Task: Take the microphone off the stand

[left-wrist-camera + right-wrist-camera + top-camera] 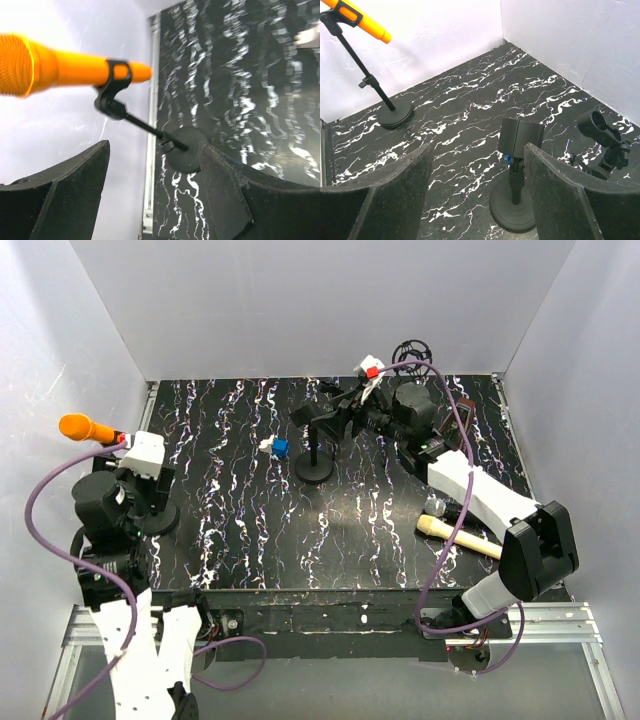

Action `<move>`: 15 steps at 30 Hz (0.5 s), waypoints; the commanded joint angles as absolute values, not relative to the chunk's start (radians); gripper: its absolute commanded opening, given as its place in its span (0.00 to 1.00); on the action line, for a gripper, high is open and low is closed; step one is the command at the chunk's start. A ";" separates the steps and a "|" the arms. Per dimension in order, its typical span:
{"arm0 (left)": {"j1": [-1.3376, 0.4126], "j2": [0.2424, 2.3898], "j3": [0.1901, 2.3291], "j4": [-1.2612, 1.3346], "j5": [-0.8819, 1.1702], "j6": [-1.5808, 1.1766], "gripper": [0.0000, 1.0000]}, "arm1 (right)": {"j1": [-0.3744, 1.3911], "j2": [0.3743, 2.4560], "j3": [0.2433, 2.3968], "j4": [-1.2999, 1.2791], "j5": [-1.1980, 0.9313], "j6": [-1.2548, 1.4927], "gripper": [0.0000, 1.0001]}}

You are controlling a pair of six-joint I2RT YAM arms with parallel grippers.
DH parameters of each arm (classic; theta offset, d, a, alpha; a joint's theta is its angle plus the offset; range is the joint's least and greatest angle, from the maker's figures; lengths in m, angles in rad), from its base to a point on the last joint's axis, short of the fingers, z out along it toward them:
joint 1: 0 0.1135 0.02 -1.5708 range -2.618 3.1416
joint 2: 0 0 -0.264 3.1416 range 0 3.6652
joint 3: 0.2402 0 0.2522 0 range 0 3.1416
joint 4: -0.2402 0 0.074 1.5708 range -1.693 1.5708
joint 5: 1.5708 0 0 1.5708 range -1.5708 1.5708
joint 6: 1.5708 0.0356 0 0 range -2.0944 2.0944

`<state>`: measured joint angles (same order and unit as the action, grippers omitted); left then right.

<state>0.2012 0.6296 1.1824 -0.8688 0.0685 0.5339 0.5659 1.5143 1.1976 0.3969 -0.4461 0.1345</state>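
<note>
Gaping apart, left gripper (152,167) and right gripper (479,156) grip nothing — orange microphone (55,67) sits clipped in stand (182,149).

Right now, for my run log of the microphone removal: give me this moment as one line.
phase: pre-grasp | orange microphone: clipped in stand | left gripper: open, short of it | right gripper: open, empty
</note>
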 commanded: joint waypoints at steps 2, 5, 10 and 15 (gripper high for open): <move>0.242 0.646 1.043 -0.600 -0.267 0.471 0.72 | 0.558 1.462 1.192 0.377 -0.466 0.170 0.79; 0.255 0.641 0.947 -0.470 -0.351 0.437 0.72 | 0.558 1.454 1.207 0.331 -0.480 0.152 0.79; 0.267 0.640 0.789 -0.302 -0.423 0.365 0.73 | 0.558 1.445 1.233 0.281 -0.502 0.140 0.79; 0.265 0.658 0.638 -0.096 -0.361 0.309 0.65 | 0.560 1.460 1.288 0.224 -0.514 0.135 0.79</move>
<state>0.2604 0.6495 0.7246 -0.3305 -0.3553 0.3817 0.5629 1.4834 1.2060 0.2615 -0.4900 0.1509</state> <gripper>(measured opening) 0.664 0.786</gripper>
